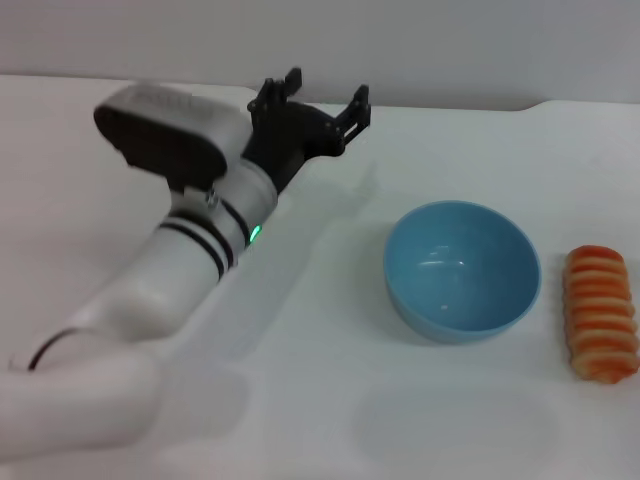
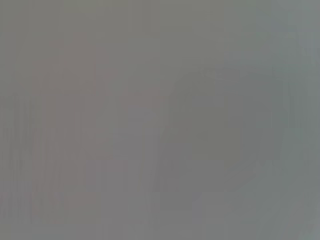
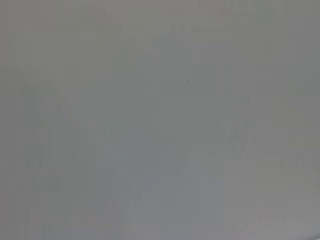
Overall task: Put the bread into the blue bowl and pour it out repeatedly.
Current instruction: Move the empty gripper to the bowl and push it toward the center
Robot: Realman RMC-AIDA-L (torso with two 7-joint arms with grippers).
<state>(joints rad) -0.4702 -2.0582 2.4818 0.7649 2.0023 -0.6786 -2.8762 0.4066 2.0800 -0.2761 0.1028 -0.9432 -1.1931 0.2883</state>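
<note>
The blue bowl [image 1: 462,270] stands upright and empty on the white table, right of centre in the head view. To its right lies the bread [image 1: 600,312], ridged side up, striped orange-red and cream, a small gap away from the bowl. My left gripper [image 1: 325,100] is held above the far part of the table, left of the bowl and well apart from it, open with nothing between its black fingers. The right gripper is out of view. Both wrist views show only a plain grey surface.
The white table [image 1: 330,400] runs to a far edge against a pale wall. My left arm [image 1: 190,250] stretches diagonally across the left half of the table.
</note>
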